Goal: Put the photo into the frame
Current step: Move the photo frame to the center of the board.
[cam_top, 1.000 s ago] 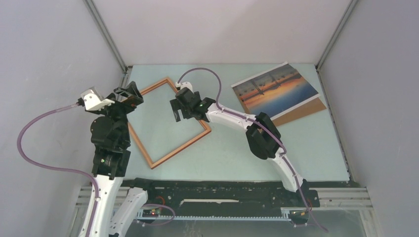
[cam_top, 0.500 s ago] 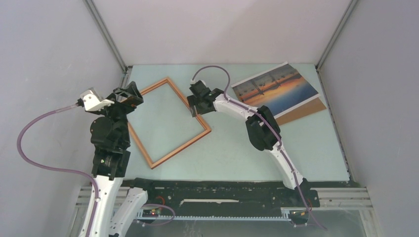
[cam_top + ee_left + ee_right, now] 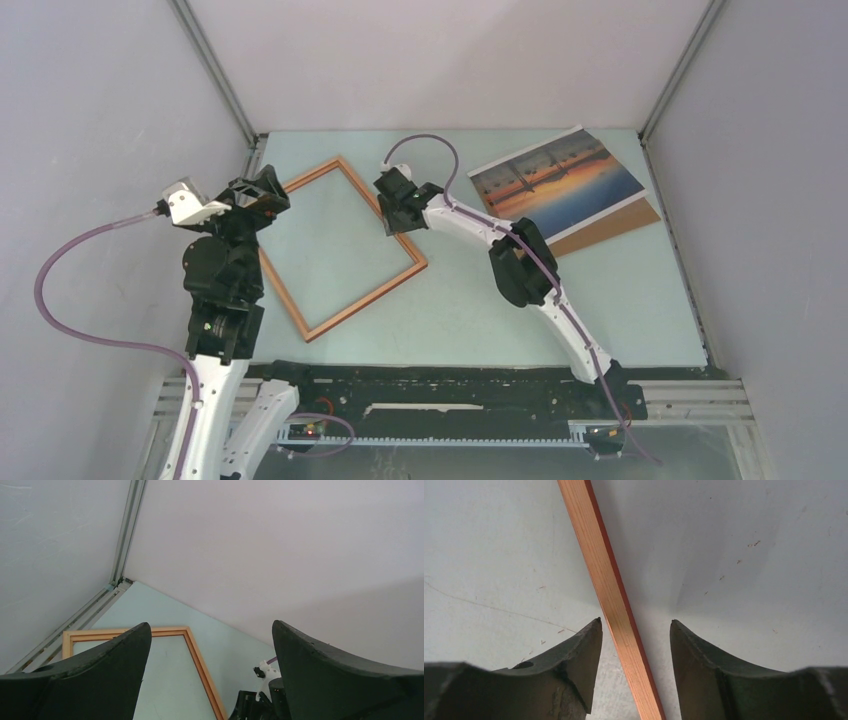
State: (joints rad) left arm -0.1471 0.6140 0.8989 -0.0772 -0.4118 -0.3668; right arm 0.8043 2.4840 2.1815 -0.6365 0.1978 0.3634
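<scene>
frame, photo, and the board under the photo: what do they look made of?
Frame: looks like wood with a smooth reddish-brown finish; fine lengthwise grain shows in the right wrist view.
Photo: probably a paper print, a thin flat sheet with a white border; whether it is glossy cannot be told.
Board: plain matte brown, perhaps cardboard or fibreboard; too small to tell which.

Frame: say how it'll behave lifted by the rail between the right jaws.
Likely light and fairly stiff: the frame is thin wooden rails around an open middle. Gripped on one rail, it would probably pivot, most of it lying to one side. The narrow rail may slip.
</scene>
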